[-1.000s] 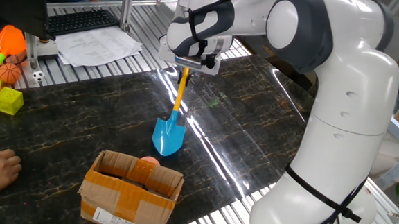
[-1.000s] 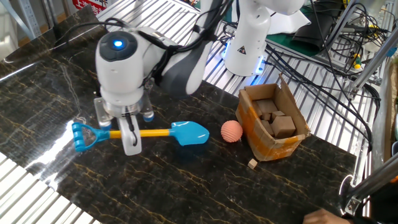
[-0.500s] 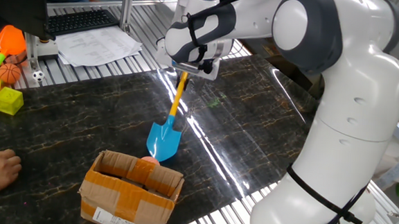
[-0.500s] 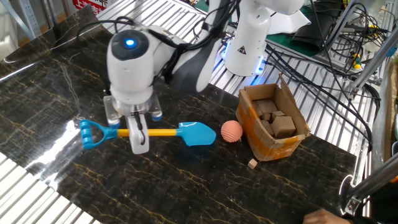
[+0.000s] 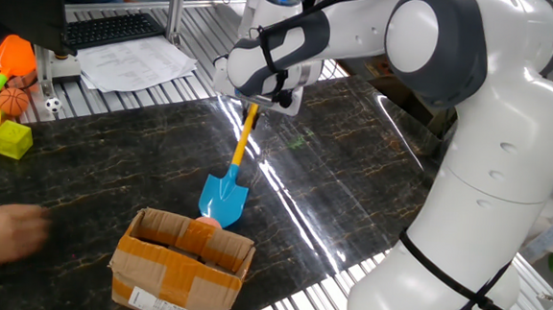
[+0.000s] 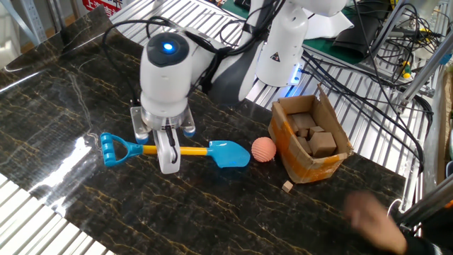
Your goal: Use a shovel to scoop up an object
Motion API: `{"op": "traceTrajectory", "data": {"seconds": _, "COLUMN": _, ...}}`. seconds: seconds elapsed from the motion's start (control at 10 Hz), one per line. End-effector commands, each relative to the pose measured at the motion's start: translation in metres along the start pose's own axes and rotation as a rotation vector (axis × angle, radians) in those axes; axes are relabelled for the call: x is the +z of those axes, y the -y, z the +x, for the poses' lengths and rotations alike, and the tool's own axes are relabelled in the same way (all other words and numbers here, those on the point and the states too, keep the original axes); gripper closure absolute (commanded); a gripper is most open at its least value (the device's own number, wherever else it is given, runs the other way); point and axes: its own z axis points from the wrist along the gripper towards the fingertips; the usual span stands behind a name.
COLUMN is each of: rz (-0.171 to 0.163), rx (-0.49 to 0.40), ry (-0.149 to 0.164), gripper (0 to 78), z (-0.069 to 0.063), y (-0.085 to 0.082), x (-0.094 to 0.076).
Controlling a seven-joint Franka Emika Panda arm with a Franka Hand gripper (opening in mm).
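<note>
- Since the earlier frames, the arm has carried the shovel (image 6: 177,149) above the bench (image 6: 56,92) toward the ball (image 6: 264,149); the blade tip now lies just beside the ball, apparently short of touching it.
- Arm: white, reaching down over the dark marbled bench, wrist above the shovel's shaft.
- Cardboard box (image 6: 309,138): open-topped, holding brown blocks, directly behind the ball as seen from the blade.
- Hand (image 6: 168,156): fingers closed narrowly on the yellow-orange shaft, between the looped blue grip and the blade.
- Shovel: held up off the bench, blue blade pointing at the ball. By its look, light, fairly stiff plastic; the mid-shaft hold seems sound, though the smooth shaft may twist between the fingers under load.
- Ball: salmon-orange, textured, resting on the bench between blade and box. Probably light and free-rolling, so it may skid from the blade until the box wall stops it.
- Person's hand (image 5: 2,232): blurred, at the bench edge, near the box.
</note>
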Motion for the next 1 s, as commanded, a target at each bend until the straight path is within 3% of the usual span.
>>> {"op": "traceTrajectory", "data": {"seconds": 0.1, "rz": 0.003, "rx": 0.007, "ry": 0.014, "gripper": 76.3, "z": -0.0001, "y": -0.001, "x": 0.0001}}
{"op": "traceTrajectory", "data": {"seconds": 1.0, "rz": 0.008, "rx": 0.056, "ry": 0.026, "gripper": 76.3, "z": 0.0, "y": -0.001, "x": 0.0001}}
